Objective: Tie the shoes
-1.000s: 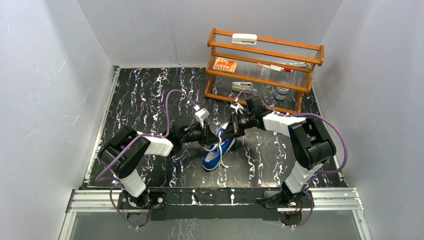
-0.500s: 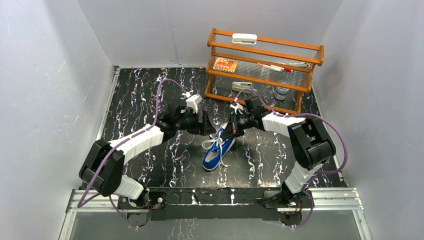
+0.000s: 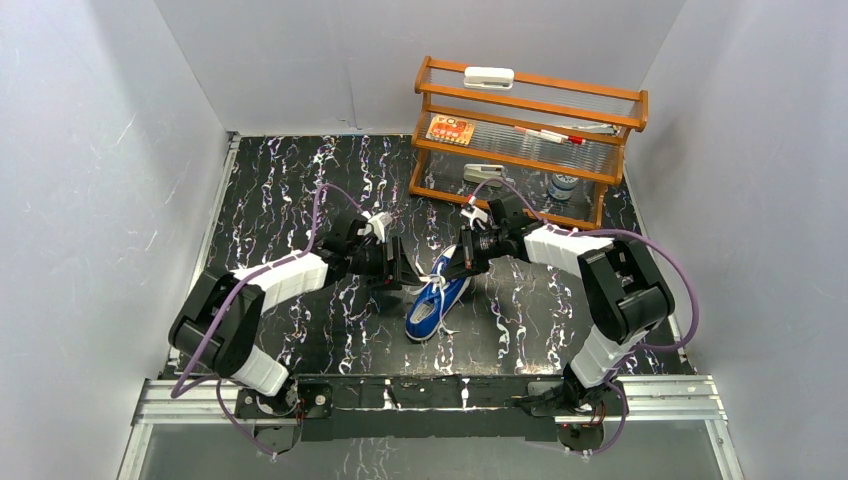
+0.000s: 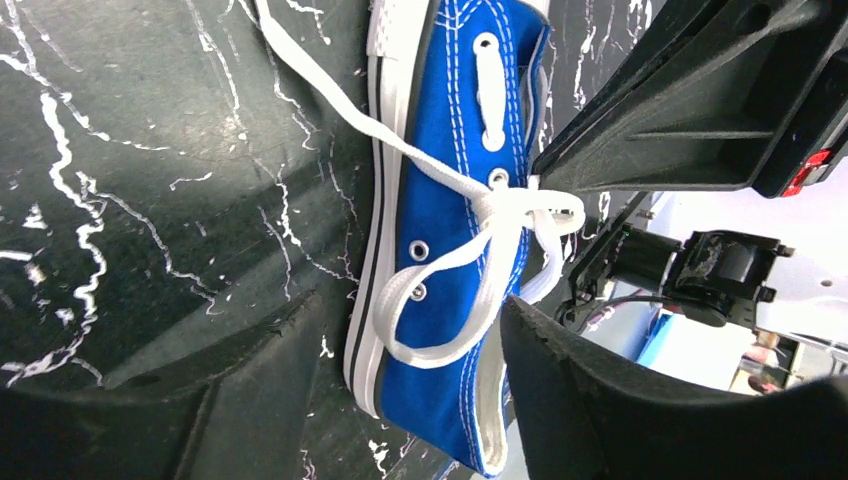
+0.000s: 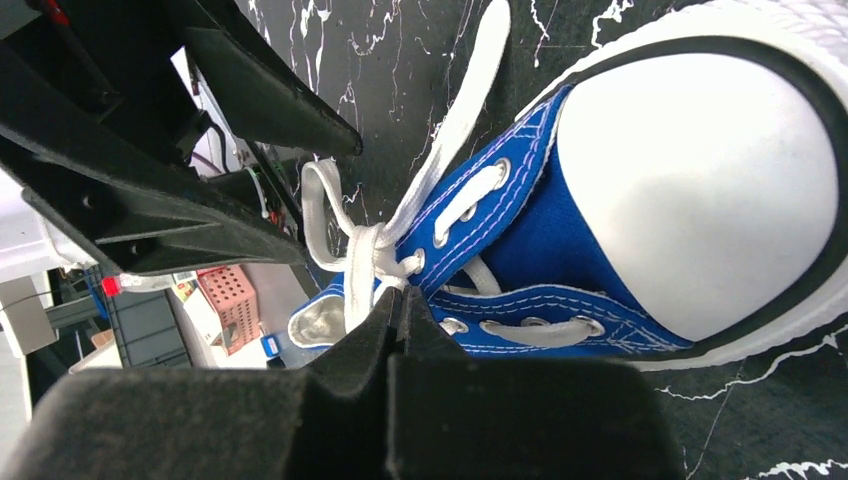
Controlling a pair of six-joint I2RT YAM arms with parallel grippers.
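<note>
Left arm (image 3: 285, 280) has drawn back toward its base since 0.5 s ago; right arm (image 3: 560, 245) unchanged.

- Table (image 3: 290, 200): black, white-veined.
- Wooden rack (image 3: 520, 150): at the far right of the table, well apart from the sneaker.
- Sneaker (image 3: 432, 305): blue, flat on its sole at mid-table, white toe cap toward the far side, laced front between the two arms' jaws.
- Left jaws: wide open, holding nothing. They sit just beside the sneaker's left side, and the left wrist view shows one finger on either side of the knot.
- Right jaws: closed over the eyelet rows, pinching a strand at the knot.
- Laces (image 4: 500, 215): white, crossed into a loose knot, with one loop draped over the sneaker's side and one loose end trailing on the table.
</note>
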